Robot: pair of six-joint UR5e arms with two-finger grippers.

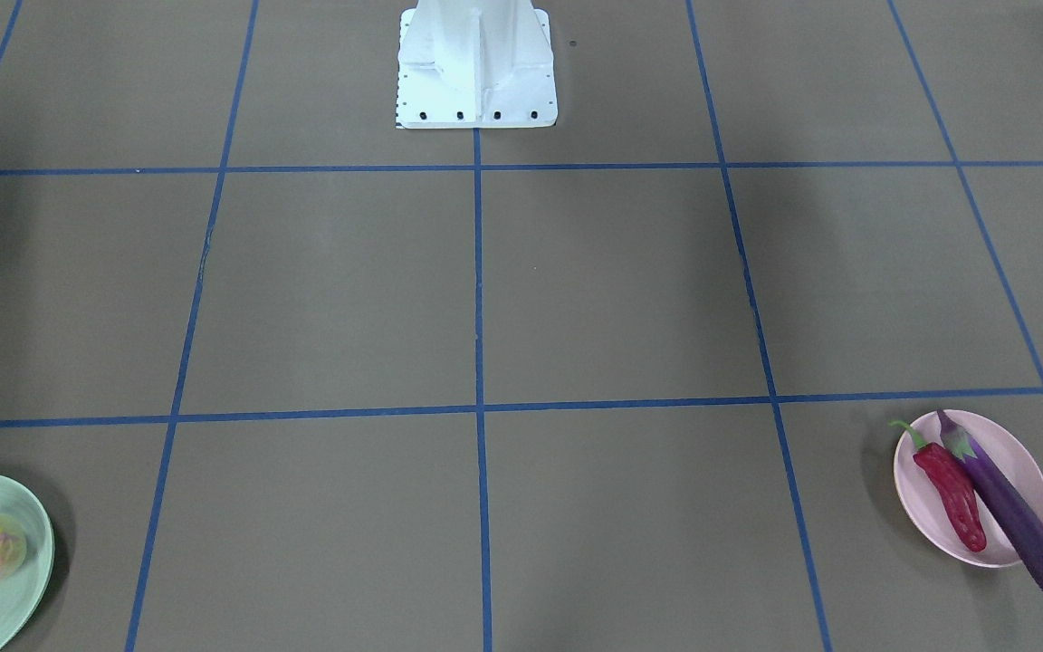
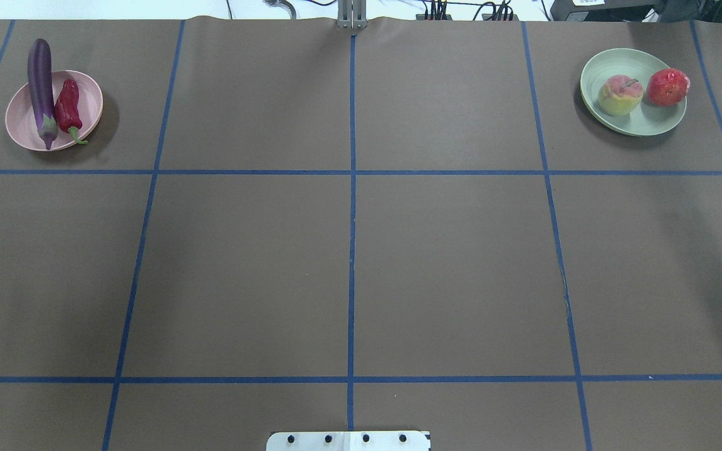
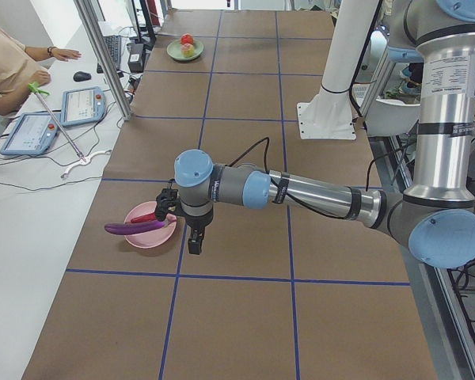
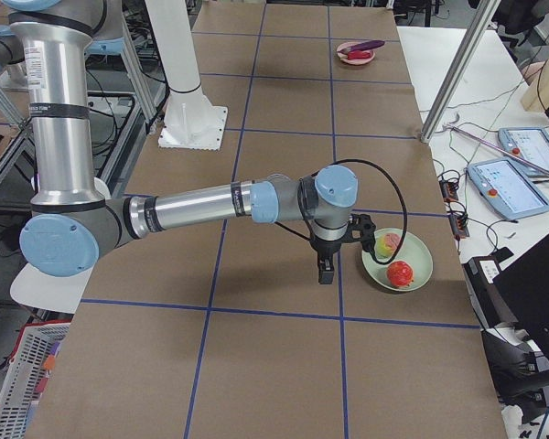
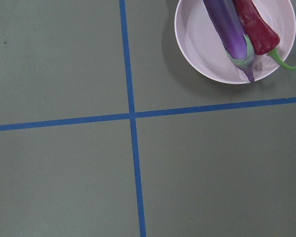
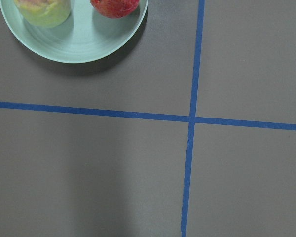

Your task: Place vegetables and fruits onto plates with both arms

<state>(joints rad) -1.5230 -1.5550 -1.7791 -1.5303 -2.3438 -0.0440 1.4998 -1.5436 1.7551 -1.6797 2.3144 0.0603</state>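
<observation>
The purple eggplant [image 2: 41, 88] and red chili [image 2: 68, 108] lie on the pink plate [image 2: 88, 103] at the table's far left; the eggplant overhangs the rim. The peach [image 2: 620, 95] and red-orange ball [image 2: 668, 87] sit on the mint green plate [image 2: 637, 125] at the far right. My left gripper [image 3: 194, 244] hangs over the table beside the pink plate [image 3: 150, 236], apart from it. My right gripper [image 4: 326, 273] hangs beside the green plate [image 4: 421, 265]. Both show only in side views, so I cannot tell if they are open or shut.
The white base block [image 2: 348, 440] stands at the table's near edge, in the middle. Blue tape lines divide the brown table into squares. A side desk with tablets [image 3: 83, 103] and a person's arm [image 3: 8, 63] lies beyond the far edge.
</observation>
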